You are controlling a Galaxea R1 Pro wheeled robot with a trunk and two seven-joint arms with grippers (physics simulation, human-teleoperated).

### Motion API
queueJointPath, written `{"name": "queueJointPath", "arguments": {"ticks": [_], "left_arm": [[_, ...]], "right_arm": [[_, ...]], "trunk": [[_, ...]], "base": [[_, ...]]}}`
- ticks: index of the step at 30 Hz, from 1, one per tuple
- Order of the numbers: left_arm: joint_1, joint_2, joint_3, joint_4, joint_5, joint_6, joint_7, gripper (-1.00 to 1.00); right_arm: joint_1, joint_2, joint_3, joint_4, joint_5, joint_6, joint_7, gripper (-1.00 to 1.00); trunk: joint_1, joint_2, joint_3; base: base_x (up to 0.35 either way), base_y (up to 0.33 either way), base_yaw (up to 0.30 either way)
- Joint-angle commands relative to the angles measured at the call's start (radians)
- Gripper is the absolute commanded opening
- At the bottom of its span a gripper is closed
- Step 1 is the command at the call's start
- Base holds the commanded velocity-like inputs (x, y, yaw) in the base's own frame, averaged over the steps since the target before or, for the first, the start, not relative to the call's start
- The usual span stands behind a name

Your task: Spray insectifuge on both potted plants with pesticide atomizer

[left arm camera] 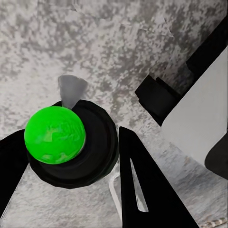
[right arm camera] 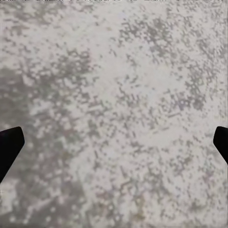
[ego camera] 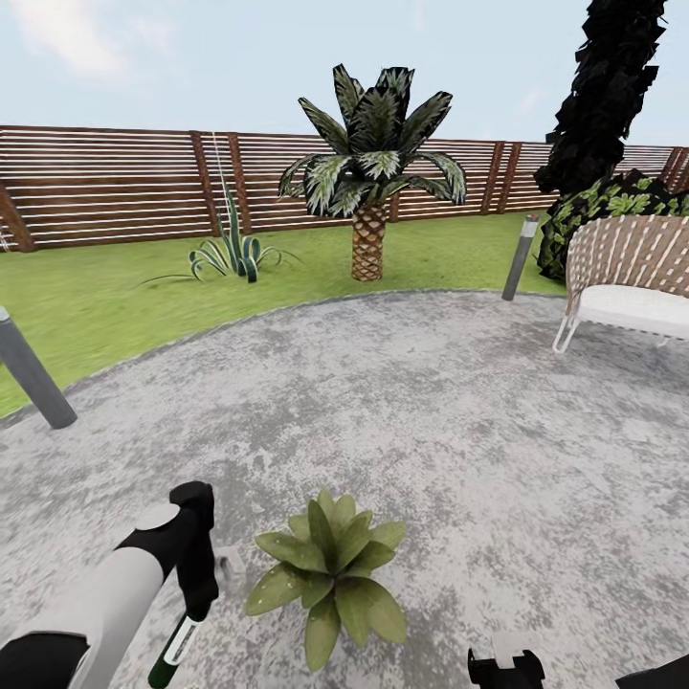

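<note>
The round gravelly patio (ego camera: 411,402) is carrying a potted plant (ego camera: 328,574), sitting just beside the left gripper (ego camera: 196,612) on its inner side. A white-cushioned woven bench (ego camera: 627,282) is standing far ahead of the right gripper (ego camera: 505,665), at the patio's edge. Grey bollard lamps (ego camera: 33,373) are rising along the rim where lawn (ego camera: 96,297) is meeting gravel.

Slim dark atomizer (ego camera: 177,644) hangs clamped in left hand (ego camera: 196,598) beside leafy potted plant (ego camera: 330,572).
</note>
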State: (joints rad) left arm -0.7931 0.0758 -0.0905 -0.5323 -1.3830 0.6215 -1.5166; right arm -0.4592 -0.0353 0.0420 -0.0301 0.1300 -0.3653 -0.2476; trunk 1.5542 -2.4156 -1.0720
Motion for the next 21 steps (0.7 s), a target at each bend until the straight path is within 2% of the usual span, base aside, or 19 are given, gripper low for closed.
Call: {"name": "queueJointPath", "arguments": {"ticks": [1, 5, 14, 18, 19, 21], "left_arm": [[0.0, 0.001, -0.005, -0.001, 0.001, 0.011, 0.0, -1.0], [0.0, -0.002, -0.003, -0.002, 0.005, 0.013, 0.011, -1.0], [0.0, -0.005, -0.007, -0.005, 0.007, 0.015, 0.015, -1.0], [0.0, -0.011, 0.034, -0.004, 0.006, 0.016, 0.024, -1.0], [0.0, -0.021, 0.039, -0.002, 0.007, 0.016, 0.042, -1.0], [0.001, -0.066, 0.04, 0.01, 0.007, 0.018, 0.111, -1.0]], "right_arm": [[0.0, 0.0, 0.004, 0.001, 0.01, 0.0, -0.009, 1.0], [0.0, 0.0, 0.003, 0.001, 0.01, 0.0, -0.009, 1.0], [0.001, 0.0, 0.003, 0.002, 0.01, 0.0, -0.009, 1.0], [0.001, 0.0, 0.003, 0.001, 0.01, 0.0, -0.008, 1.0], [0.001, 0.0, 0.003, 0.001, 0.01, 0.0, -0.009, 1.0], [0.001, 0.0, 0.004, 0.001, 0.01, 0.0, -0.009, 1.0]], "trunk": [[0.0, 0.0, -0.001], [0.0, 0.0, -0.001], [0.0, 0.0, -0.001], [0.0, 0.0, -0.001], [0.0, 0.0, -0.001], [0.0, 0.0, -0.001]], "base": [[0.0, 0.0, 0.166], [-0.002, -0.001, 0.174], [-0.175, -0.16, 0.01], [-0.023, -0.2, 0.0], [-0.003, -0.052, 0.0], [-0.001, -0.016, 0.0]]}}
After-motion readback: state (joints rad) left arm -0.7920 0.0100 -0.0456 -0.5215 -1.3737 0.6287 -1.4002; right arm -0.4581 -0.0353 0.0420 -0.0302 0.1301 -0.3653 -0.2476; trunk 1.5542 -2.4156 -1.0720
